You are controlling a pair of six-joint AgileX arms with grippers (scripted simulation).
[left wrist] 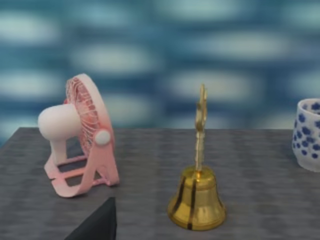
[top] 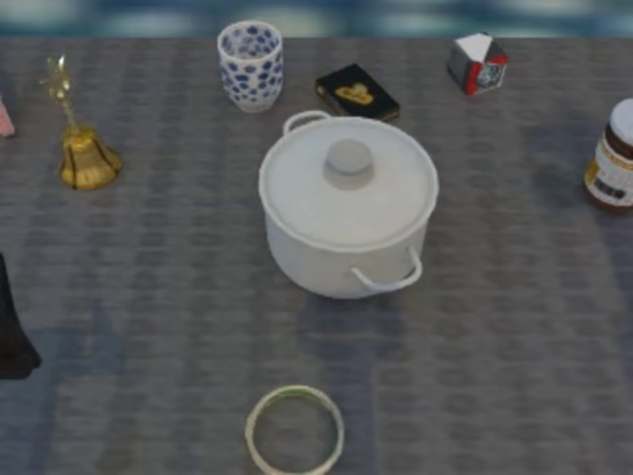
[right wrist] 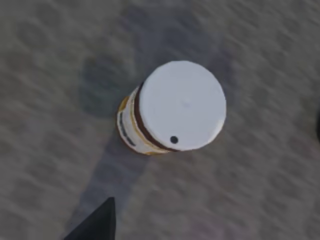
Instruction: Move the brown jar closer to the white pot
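The brown jar point(top: 613, 158), white-lidded with a yellow-and-white label, stands upright at the table's far right edge. The large white pot point(top: 346, 208), lid on with a grey knob, sits mid-table, well to the jar's left. The right wrist view looks straight down on the jar point(right wrist: 172, 107). My right gripper point(right wrist: 160, 236) hovers above it, open and holding nothing; only one dark fingertip point(right wrist: 97, 225) shows, clear of the jar. The right arm is outside the top view. My left arm point(top: 12, 336) is parked at the left edge, its gripper point(left wrist: 160, 236) open and empty.
A gold bell point(top: 84, 158) and a pink fan point(left wrist: 80, 137) stand at the far left. A blue-dotted cup point(top: 250, 64), a black box point(top: 357, 92) and a red-and-white cube point(top: 477, 62) line the back. A pale ring point(top: 295, 430) lies near the front.
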